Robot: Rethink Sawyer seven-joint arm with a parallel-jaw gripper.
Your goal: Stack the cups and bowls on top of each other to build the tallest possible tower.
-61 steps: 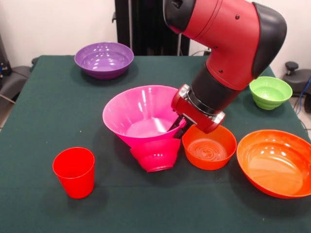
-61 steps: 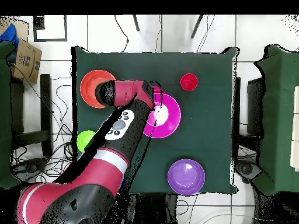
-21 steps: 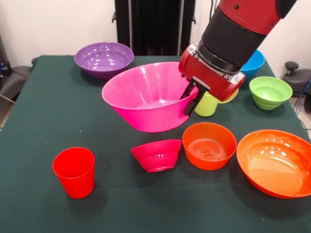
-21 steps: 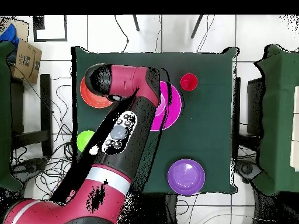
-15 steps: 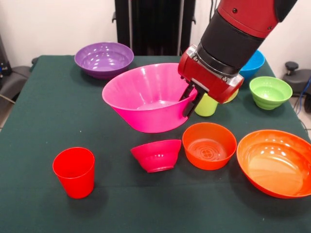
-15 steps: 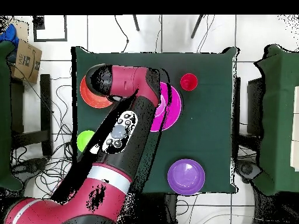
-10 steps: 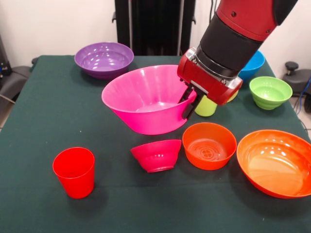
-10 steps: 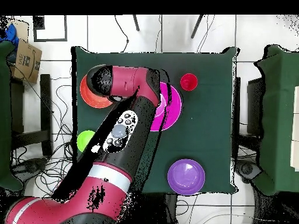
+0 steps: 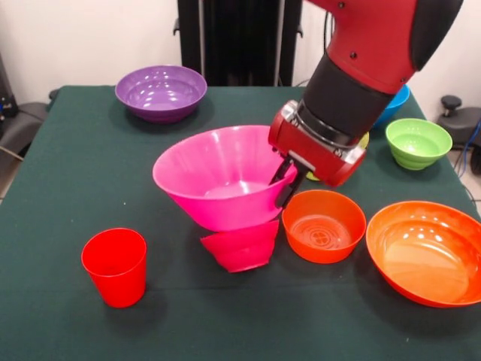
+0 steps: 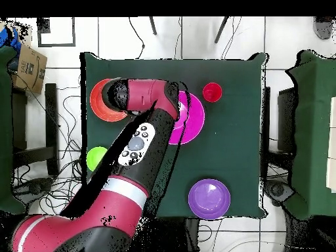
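Large pink bowl tilted atop small magenta bowl, other bowls scattered

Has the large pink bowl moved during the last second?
Yes. The large pink bowl, gripped at its rim by the gripper, has come down toward the small magenta bowl on the table and now touches it.

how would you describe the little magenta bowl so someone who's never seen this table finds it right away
Start at the big pink bowl that the gripper grips by its rim, near the middle of the green table. Directly beneath it sits the small magenta bowl, tilted, with the pink bowl's base pressing into it. It is darker pink than the bowl above and stands just beside the small orange bowl.
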